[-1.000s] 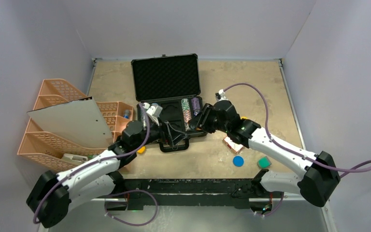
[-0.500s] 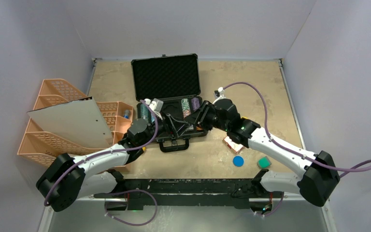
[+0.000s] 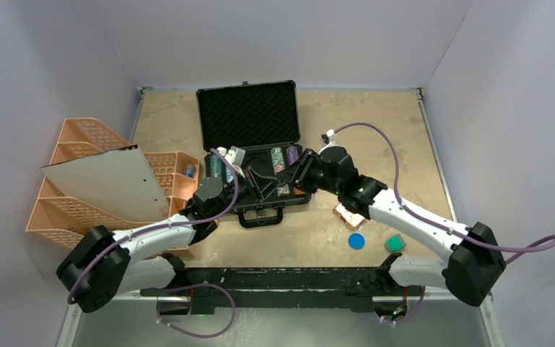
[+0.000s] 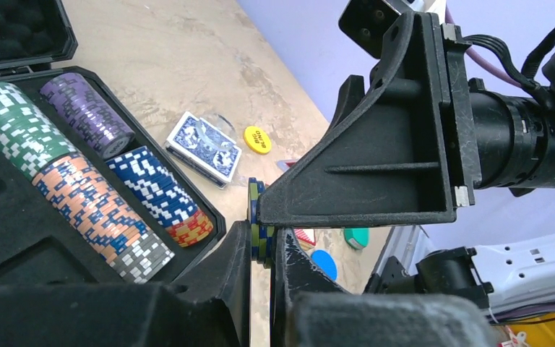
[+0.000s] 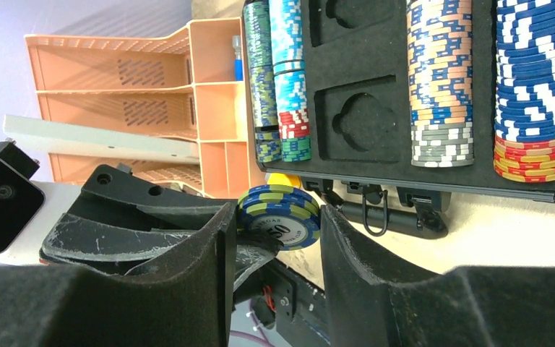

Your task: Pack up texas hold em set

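Note:
A small stack of blue-and-green poker chips point(image 5: 280, 217) hangs in the air in front of the open black case point(image 3: 248, 116). My right gripper point(image 5: 277, 217) is shut on the stack's rims. My left gripper point(image 4: 261, 246) is shut across the faces of the same chip stack point(image 4: 260, 220). Both grippers meet over the case's front edge point(image 3: 267, 189). Rows of multicoloured chips point(image 5: 439, 79) fill the foam slots. A blue card deck point(image 4: 204, 144) and a yellow button point(image 4: 258, 139) lie on the table beside the case. A red card deck point(image 3: 348, 215) lies under the right arm.
An orange mesh organiser point(image 3: 79, 137) with a grey panel point(image 3: 108, 181) leaning on it stands at the left. A blue disc point(image 3: 356, 241) and a green block point(image 3: 394, 243) lie near the front right. The case's lid stands upright at the back.
My left gripper's jaws have gone from wide open to shut on the chip stack that the right gripper holds. The left arm has moved further in and reoriented. The right arm has barely moved.

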`<control>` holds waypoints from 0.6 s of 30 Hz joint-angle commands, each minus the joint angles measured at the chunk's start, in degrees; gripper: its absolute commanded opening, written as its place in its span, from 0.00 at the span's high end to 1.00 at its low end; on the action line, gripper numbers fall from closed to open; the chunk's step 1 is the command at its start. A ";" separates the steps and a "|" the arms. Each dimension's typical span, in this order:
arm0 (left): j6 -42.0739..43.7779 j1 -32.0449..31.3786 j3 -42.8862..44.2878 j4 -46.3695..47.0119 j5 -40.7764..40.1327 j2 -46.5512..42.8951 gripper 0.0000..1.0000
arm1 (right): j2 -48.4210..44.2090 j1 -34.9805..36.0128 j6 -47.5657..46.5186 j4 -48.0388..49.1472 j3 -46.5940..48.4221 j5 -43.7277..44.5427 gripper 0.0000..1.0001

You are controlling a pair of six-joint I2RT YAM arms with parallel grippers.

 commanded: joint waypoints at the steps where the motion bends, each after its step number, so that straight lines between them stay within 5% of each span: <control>1: 1.47 -0.23 4.97 -2.11 -2.51 -2.18 1.00 | -1.35 0.21 0.09 3.02 -0.79 -1.63 0.64; 4: 2.23 -0.25 6.59 -5.75 -3.20 -3.87 1.00 | -2.93 -0.30 -0.82 2.95 -0.85 0.27 0.39; 8: 0.65 -0.10 11.36 -14.20 -0.91 -6.36 1.00 | -7.96 -0.60 -6.30 10.23 -2.96 0.79 0.24; 12: -6.25 0.16 14.84 -18.47 7.36 -8.55 1.00 | -16.76 -0.58 -14.69 25.60 -9.82 -2.65 0.23; 18: -16.59 0.18 16.66 -15.99 17.79 -10.88 1.00 | -27.96 -0.55 -17.90 28.95 -15.54 -5.01 0.27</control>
